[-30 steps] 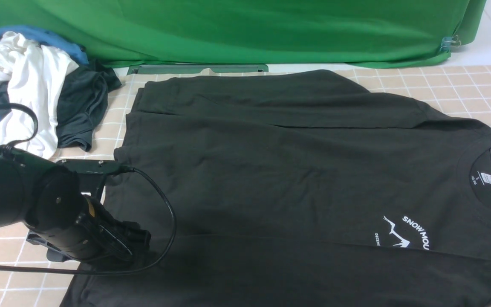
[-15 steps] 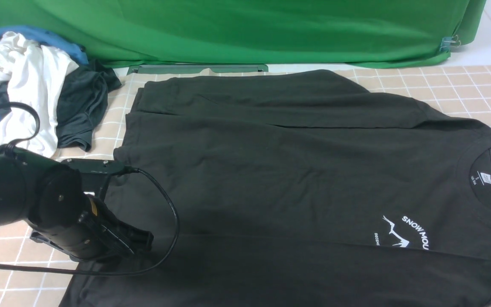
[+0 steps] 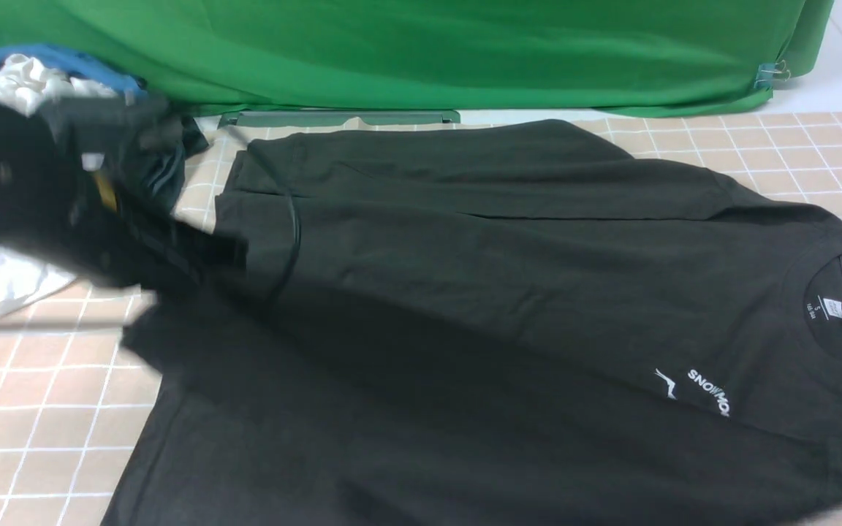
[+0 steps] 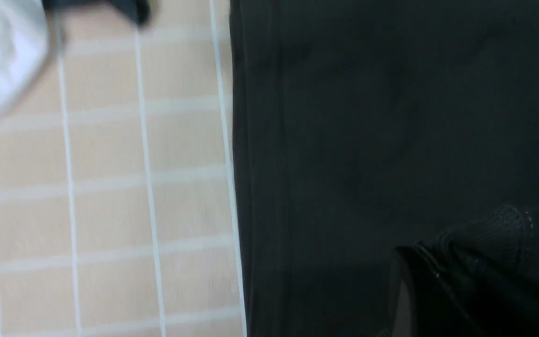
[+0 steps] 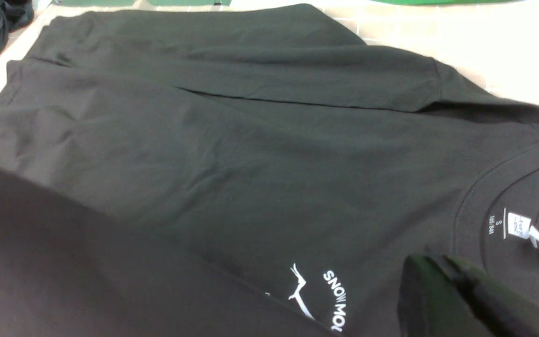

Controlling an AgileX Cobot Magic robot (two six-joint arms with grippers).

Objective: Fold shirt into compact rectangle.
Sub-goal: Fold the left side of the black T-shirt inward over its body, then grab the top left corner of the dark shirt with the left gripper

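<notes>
The black shirt point(image 3: 501, 256) lies spread on the tiled table, its neck and white label point(image 3: 830, 307) to the right and the white chest print point(image 3: 710, 391) partly covered by a raised fold. My left gripper point(image 3: 224, 252), blurred with motion, is shut on the shirt's near-left cloth and holds it above the table. In the left wrist view a ribbed black edge sits pinched at that gripper's point(image 4: 431, 255) tips, with the shirt point(image 4: 391, 117) below. My right gripper point(image 5: 431, 262) is shut, hovering by the collar over the shirt point(image 5: 251, 140). Whether it pinches cloth I cannot tell.
A pile of other clothes, white point(image 3: 12, 281), blue point(image 3: 63, 58) and dark point(image 3: 172, 139), lies at the far left behind my left arm. A green backdrop point(image 3: 392, 51) hangs along the table's back edge. Bare tiles point(image 3: 26, 380) show at the near left.
My left gripper shut on the shirt's near-left cloth, then rose and swung toward the far left with it. The lifted fold now hides part of the chest print.
</notes>
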